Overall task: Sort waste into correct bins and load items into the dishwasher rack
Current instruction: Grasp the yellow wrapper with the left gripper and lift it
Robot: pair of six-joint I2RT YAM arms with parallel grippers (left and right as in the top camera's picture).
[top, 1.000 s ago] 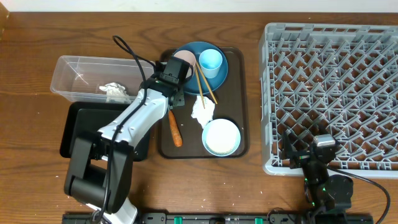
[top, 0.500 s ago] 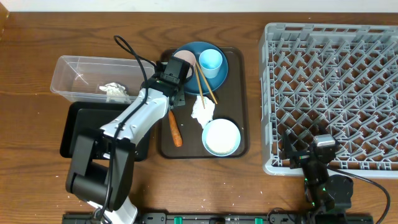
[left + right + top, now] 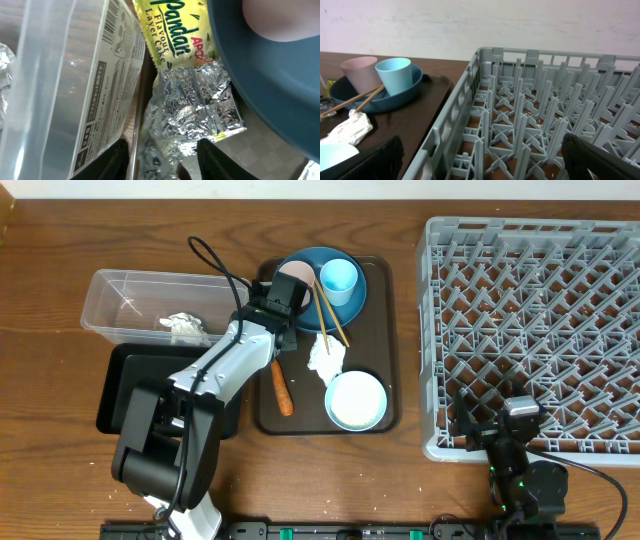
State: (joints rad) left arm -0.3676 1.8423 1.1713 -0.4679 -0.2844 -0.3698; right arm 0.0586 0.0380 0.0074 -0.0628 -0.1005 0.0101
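The serving tray (image 3: 375,365) sits mid-counter (image 3: 330,480), with the rack (image 3: 540,320) at its 3 o'clock, the tub (image 3: 100,300) at 10 o'clock and the shallow tray (image 3: 112,395) at 8 o'clock, just in front of the tub. On the serving tray, the plate (image 3: 322,258) lies at 12 o'clock. It carries the first cup (image 3: 295,273) at its 9 o'clock and the second cup (image 3: 338,277) at its 3 o'clock. The chopsticks (image 3: 330,315) run from the plate toward 6 o'clock. The paper (image 3: 324,358) lies next that way, then the bowl (image 3: 356,400), with the carrot (image 3: 282,390) at 7 o'clock. A paper wad (image 3: 183,326) lies in the tub. The wrapper (image 3: 175,30) and foil (image 3: 200,100) lie between tub and plate, under my left tool (image 3: 162,162).
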